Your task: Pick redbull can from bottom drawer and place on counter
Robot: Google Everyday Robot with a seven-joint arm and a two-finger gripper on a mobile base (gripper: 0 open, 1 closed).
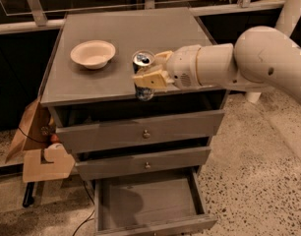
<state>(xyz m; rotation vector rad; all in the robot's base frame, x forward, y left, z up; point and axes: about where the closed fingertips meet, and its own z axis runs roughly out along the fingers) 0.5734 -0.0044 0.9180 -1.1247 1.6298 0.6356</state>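
The redbull can [142, 61], silver top with pull tab and blue-and-silver body, is upright in my gripper [149, 75], whose cream fingers [151, 77] are shut around it. The can hangs over the front edge of the grey counter [126, 33], its base just at or below the counter's front lip. My white arm [239, 63] reaches in from the right. The bottom drawer [145, 200] is pulled open below, and its plain grey floor is bare.
A cream bowl [93, 53] sits on the counter to the left of the can. Two shut knobbed drawers [146, 133] lie under the counter. Brown cardboard pieces [40, 151] lean at the cabinet's left side. Speckled floor lies to the right.
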